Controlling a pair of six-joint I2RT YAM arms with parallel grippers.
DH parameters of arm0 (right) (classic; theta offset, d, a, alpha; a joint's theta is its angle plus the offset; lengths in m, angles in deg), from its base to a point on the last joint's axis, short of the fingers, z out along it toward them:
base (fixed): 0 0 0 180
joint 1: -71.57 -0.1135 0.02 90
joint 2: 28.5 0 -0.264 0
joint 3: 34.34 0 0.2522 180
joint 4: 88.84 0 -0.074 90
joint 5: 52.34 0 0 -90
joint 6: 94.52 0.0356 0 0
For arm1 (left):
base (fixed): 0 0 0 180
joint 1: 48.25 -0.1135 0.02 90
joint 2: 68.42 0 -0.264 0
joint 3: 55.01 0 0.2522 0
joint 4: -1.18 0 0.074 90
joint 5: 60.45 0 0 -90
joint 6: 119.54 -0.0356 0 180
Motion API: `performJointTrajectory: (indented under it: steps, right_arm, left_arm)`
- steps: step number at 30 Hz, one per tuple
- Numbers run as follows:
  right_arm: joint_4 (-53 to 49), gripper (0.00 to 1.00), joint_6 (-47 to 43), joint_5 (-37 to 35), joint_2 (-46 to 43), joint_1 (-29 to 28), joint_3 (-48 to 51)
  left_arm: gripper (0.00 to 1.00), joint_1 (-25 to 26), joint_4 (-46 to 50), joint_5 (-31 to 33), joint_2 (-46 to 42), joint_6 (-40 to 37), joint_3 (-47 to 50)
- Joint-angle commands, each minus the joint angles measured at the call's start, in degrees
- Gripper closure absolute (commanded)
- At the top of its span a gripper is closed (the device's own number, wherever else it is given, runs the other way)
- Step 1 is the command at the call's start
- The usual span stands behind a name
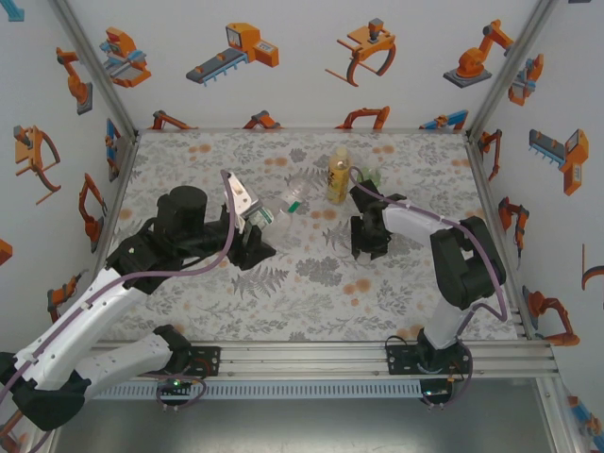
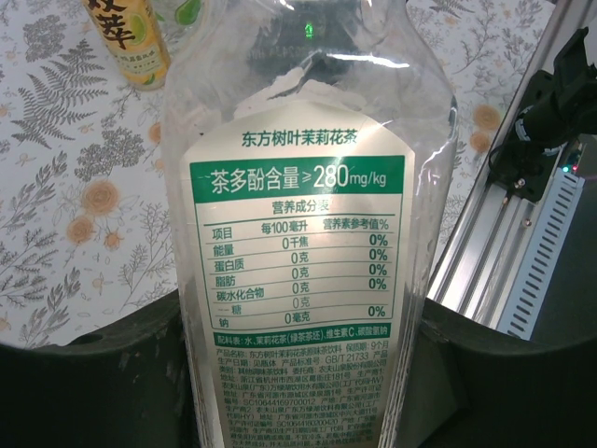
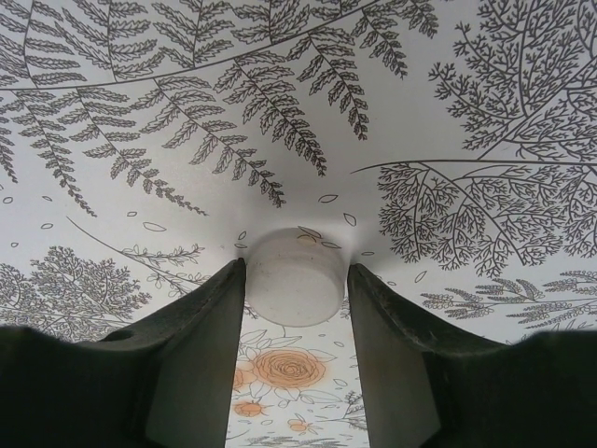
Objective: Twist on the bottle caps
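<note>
R hand (image 3: 297,297) pinches white cap (image 3: 297,266) lying flat on counter (image 3: 420,112). L hand (image 2: 300,327) is clamped on the tilted green-label bottle (image 2: 298,233). Lift cap level, line up w/ bottle neck, then twist gently so threads catch.

Green-labelled bottle (image 2: 298,233) tilts, amber bottle (image 1: 337,176) stands upright, white cap (image 3: 296,278) lies flat.
</note>
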Motion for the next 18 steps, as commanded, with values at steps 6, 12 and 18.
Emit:
performJointTrajectory:
  steps: [6, 12, 18]
  right_arm:
    - [-0.92, 0.61, -0.75, -1.12, -2.02, 0.2, 0.68]
    - [-3.97, 0.65, -0.96, 0.89, -8.37, 0.2, -0.42]
    - [-5.18, 0.7, -3.97, 9.28, -17.91, 0.18, -1.46]
  left_arm:
    - [0.61, -0.35, -0.23, -1.31, 0.35, -1.65, -1.22]
    - [0.61, -0.35, 1.33, -1.73, 0.78, -3.49, -1.34]
    - [0.61, -0.37, 2.9, -2.81, 0.92, -7.25, -0.87]
